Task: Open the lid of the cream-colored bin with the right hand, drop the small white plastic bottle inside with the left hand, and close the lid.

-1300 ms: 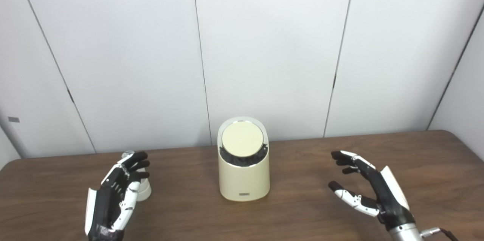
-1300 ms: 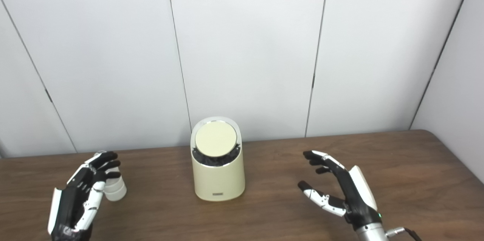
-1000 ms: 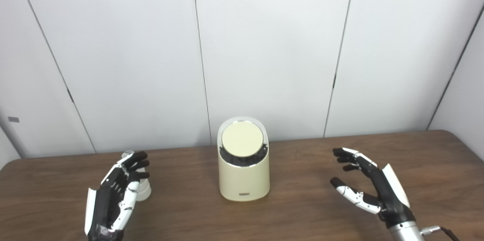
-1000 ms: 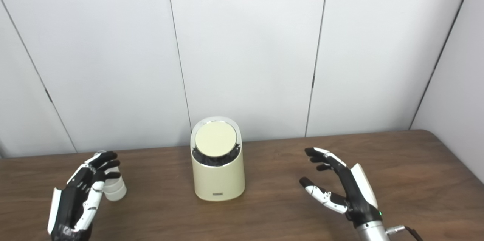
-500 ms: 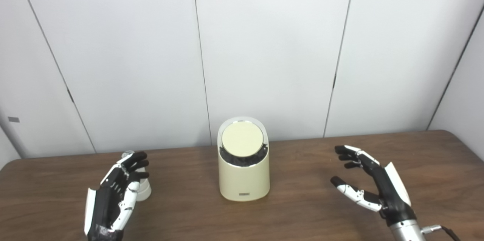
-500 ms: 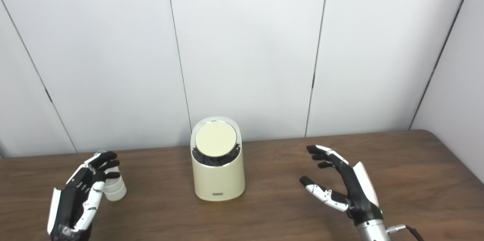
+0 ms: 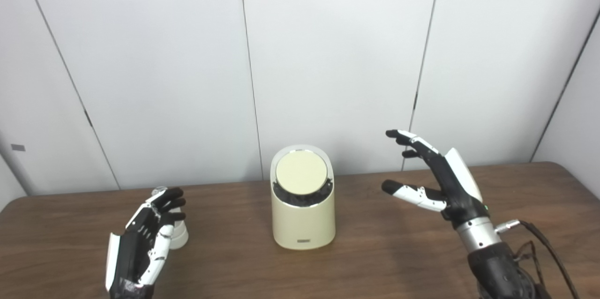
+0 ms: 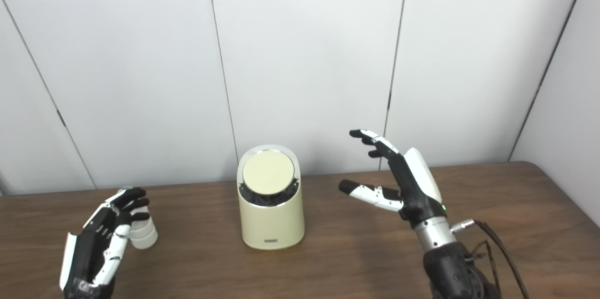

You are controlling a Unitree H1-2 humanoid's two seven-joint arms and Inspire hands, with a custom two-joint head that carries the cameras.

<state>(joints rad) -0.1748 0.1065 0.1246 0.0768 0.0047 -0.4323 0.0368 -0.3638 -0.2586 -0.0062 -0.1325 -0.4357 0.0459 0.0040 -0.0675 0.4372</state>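
I see my right hand (image 7: 438, 179) raised above the brown table (image 7: 384, 261), off to the right of the cream-colored bin (image 7: 303, 217) and not touching it; its fingers are spread apart and it holds nothing. The bin's round lid (image 7: 300, 172) is down, tilted toward me. My left hand (image 7: 140, 238) is raised at the left, fingers loosely apart, with the small white plastic bottle (image 8: 143, 235) standing just beyond its fingertips; I can't tell whether they touch it.
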